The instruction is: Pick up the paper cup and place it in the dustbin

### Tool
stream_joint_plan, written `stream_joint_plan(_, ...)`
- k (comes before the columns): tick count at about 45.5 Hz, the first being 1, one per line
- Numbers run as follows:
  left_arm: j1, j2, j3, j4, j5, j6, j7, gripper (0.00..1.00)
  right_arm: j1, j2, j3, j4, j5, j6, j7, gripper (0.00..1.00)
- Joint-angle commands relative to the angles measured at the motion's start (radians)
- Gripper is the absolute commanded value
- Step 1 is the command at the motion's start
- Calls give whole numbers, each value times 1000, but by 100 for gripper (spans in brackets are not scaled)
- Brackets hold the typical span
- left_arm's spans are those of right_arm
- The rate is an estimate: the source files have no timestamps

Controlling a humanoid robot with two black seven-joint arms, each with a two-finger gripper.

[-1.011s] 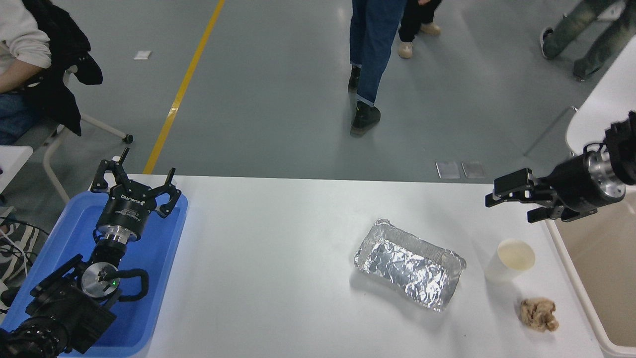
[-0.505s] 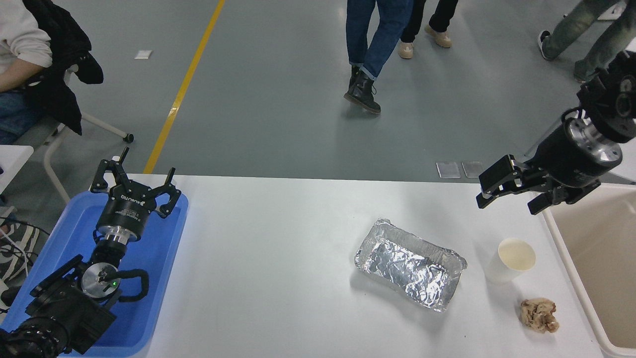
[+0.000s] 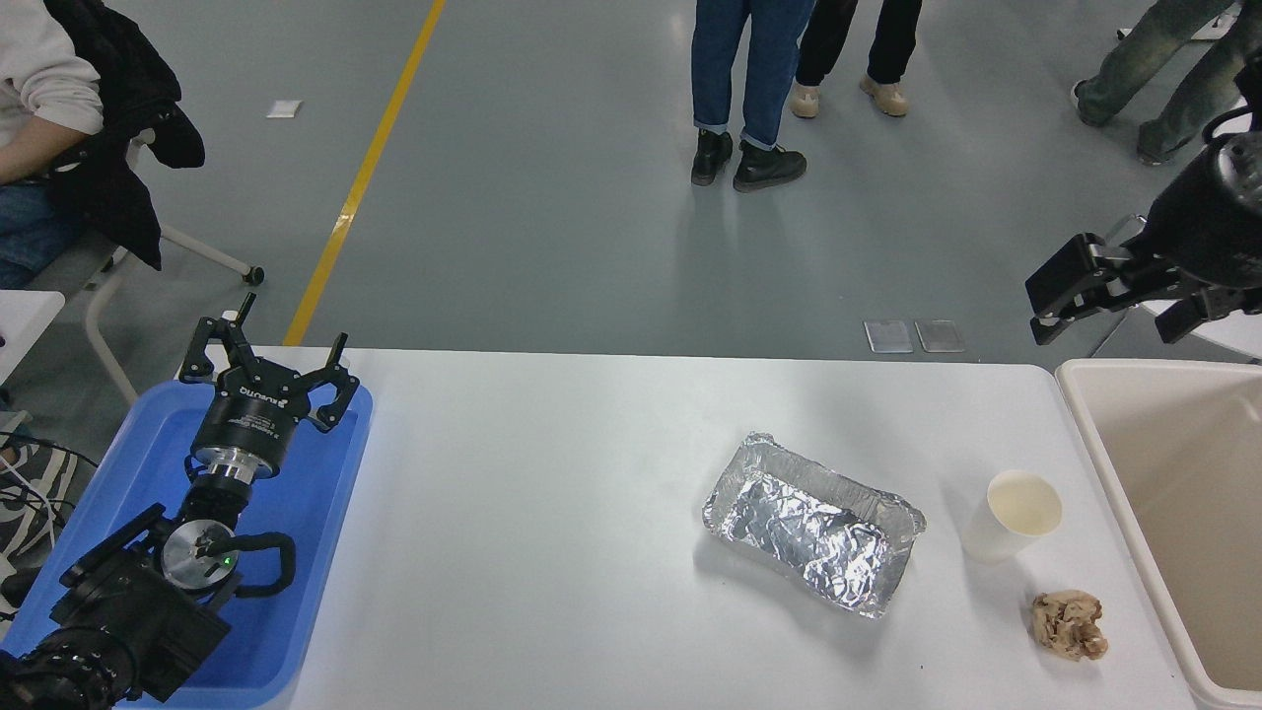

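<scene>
The right tool (image 3: 1119, 306) hangs high in the air above the right part of the worktop (image 3: 592, 513), near the dustbin (image 3: 1085, 434). Its two fingers are spread apart with nothing between them, pointing nearly straight down. It is well apart from the paper cup (image 3: 1016, 515) and touches nothing.

The paper cup stands upright on the worktop near its right edge, mouth up, cream inside showing. It sits between the foil tray (image 3: 813, 523) on its left and the dustbin on its right, close to both but touching neither. Nearer the camera, just in front of the cup, lies a crumpled brownish paper wad (image 3: 1070, 623).

The dustbin stands against the right side of the worktop, its cream inside open to view, partly cut off by the picture's edge.

The left tool (image 3: 268, 370) is parked at the lower left over a blue tray (image 3: 325, 552), its fingers spread wide and holding nothing.

Beyond the worktop, people's legs and shoes (image 3: 749, 158) stand on the floor, a yellow line (image 3: 365, 177) runs across it, and a seated person (image 3: 49, 128) shows at the upper left.
</scene>
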Motion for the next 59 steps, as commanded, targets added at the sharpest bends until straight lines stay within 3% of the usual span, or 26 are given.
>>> stream_joint_plan(1, 0, -2, 0, 0, 0, 0, 2, 100, 43, -46, -21, -3, 13, 1, -4, 100)
stream_joint_plan(12, 0, -2, 0, 0, 0, -2, 0, 100, 30, -54, -7, -9, 13, 1, -3, 100)
stream_joint_plan(25, 0, -2, 0, 0, 0, -2, 2, 100, -314, -79, 16, -127, 107, 1, -4, 100)
stream_joint_plan(42, 0, -2, 0, 0, 0, -2, 0, 100, -660, -80, 137, -192, 124, -461, -4, 100)
stream_joint_plan(59, 0, -2, 0, 0, 0, -2, 0, 100, -874, -54, 199, -308, 101, -536, -6, 100)
